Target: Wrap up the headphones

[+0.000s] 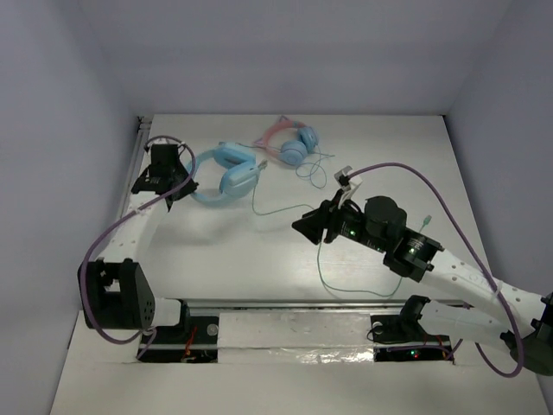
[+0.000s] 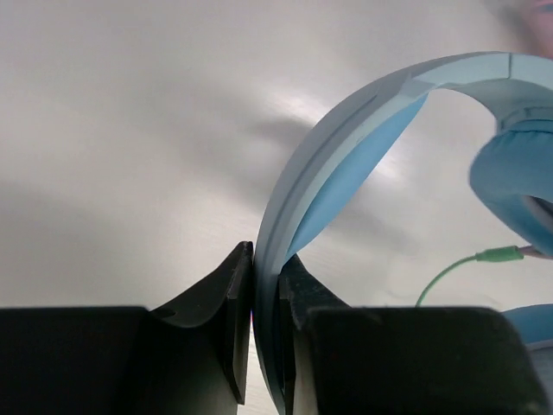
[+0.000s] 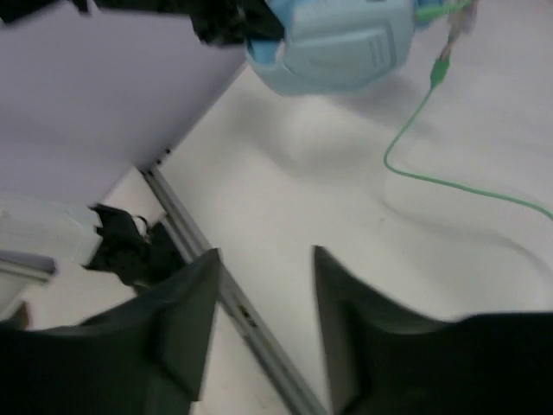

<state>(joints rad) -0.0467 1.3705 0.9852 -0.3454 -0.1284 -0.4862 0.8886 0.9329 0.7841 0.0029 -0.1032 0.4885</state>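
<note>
The light-blue headphones (image 1: 226,173) lie at the table's back left. My left gripper (image 1: 173,180) is shut on their wide headband (image 2: 346,147), which stands pinched between the two fingertips in the left wrist view (image 2: 266,259). A padded cup (image 2: 514,173) shows to the right. The thin green cable (image 1: 320,259) runs from the cups toward the table's middle and loops to the right. My right gripper (image 1: 302,226) hovers beside that cable, open, with only bare table between its fingers (image 3: 263,255). Ahead of it lie a cup (image 3: 333,43) and the cable (image 3: 449,181).
A smaller pair with a pink headband and blue cups (image 1: 289,143) lies at the back, right of the light-blue pair, with its own thin cord. A metal rail (image 3: 186,229) runs along the table's left edge next to the wall.
</note>
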